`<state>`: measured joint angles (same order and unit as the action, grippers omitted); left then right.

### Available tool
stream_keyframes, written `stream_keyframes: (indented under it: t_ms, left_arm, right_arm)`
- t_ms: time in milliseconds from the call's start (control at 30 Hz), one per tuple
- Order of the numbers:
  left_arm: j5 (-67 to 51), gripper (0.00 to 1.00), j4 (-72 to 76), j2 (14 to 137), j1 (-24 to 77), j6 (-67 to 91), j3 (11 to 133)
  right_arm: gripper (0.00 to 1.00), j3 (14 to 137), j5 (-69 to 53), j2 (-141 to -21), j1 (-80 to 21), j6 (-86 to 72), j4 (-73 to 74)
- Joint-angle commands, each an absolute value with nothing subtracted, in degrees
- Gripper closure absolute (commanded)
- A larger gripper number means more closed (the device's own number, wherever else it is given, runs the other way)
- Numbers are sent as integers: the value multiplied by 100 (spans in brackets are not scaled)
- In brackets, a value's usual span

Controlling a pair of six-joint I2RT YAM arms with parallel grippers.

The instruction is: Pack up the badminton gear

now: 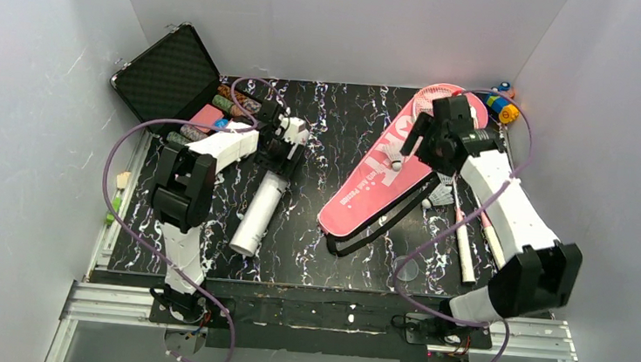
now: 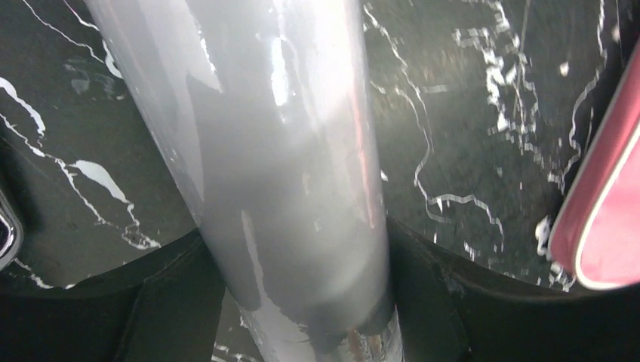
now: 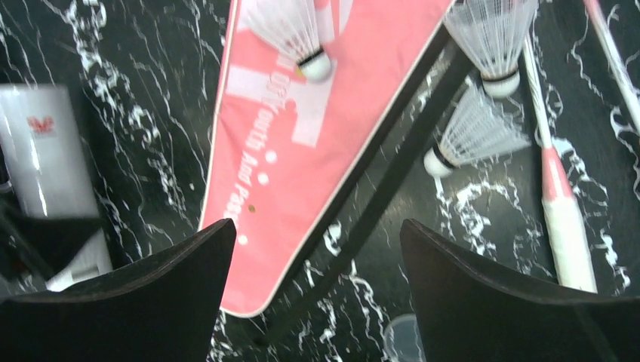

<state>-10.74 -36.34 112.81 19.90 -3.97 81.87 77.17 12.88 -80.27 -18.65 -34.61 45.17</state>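
Bag [image 3: 302, 173] lettered "Youth And", red logo on tube [image 3: 45, 166]

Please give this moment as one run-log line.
left gripper: shut on white tube | right gripper: open, empty, over pink bag | shuttlecock: lying on pink bag

Robot lab test cell, plain white panel walls [image 1: 25, 120], black marbled tabletop [image 1: 340, 117], aluminium rail frame [image 1: 105, 302] at near edge

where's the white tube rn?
Top view: the long white cardboard tube lies left of centre on the black marbled table, its far end between the fingers of the left gripper, the pink racket-shaped bag to its right.
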Motion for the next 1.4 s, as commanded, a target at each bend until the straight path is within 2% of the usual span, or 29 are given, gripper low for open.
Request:
stream_keyframes:
  t_ms: [0, 233, 567, 733, 933, 1167, 1233, 1300, 1367]
  left_arm:
    - [-1424, 45, -3817, 10461, 1978, -1419, 7916]
    - [-1677, 55, -4275, 9594, 2046, -2636, 7051]
    - [-1222, 53, -4192, 7451, 2666, -3742, 5430]
    - [-1133, 52, -4153, 6484, 3062, -3945, 4938]
    - [-535, 54, -4273, 5913, 3581, -3965, 4597]
    - [-186, 55, -4342, 5335, 3893, -4621, 4455]
    - [-120, 55, -4333, 5229, 4014, -4814, 4417]
    - [-82, 55, -4329, 5174, 4126, -4962, 4416]
    - [78, 54, -4308, 5204, 4214, -4995, 4424]
  right_arm:
    - [12, 8602, 1080, -8762, -1598, -3611, 4546]
    - [13, 10101, 469, -10453, -1218, -3809, 5008]
    - [20, 11386, 289, -12037, -1045, -3783, 5403]
    - [24, 11630, 132, -12438, -952, -3762, 5430]
    - [31, 11728, 64, -12787, -923, -3673, 5502]
    - [41, 11404, 45, -12700, -905, -3651, 5344]
    - [46, 11306, 44, -12640, -905, -3658, 5326]
    - [46, 11269, 40, -12556, -905, -3676, 5318]
    - [42, 11295, 43, -12466, -903, -3696, 5278]
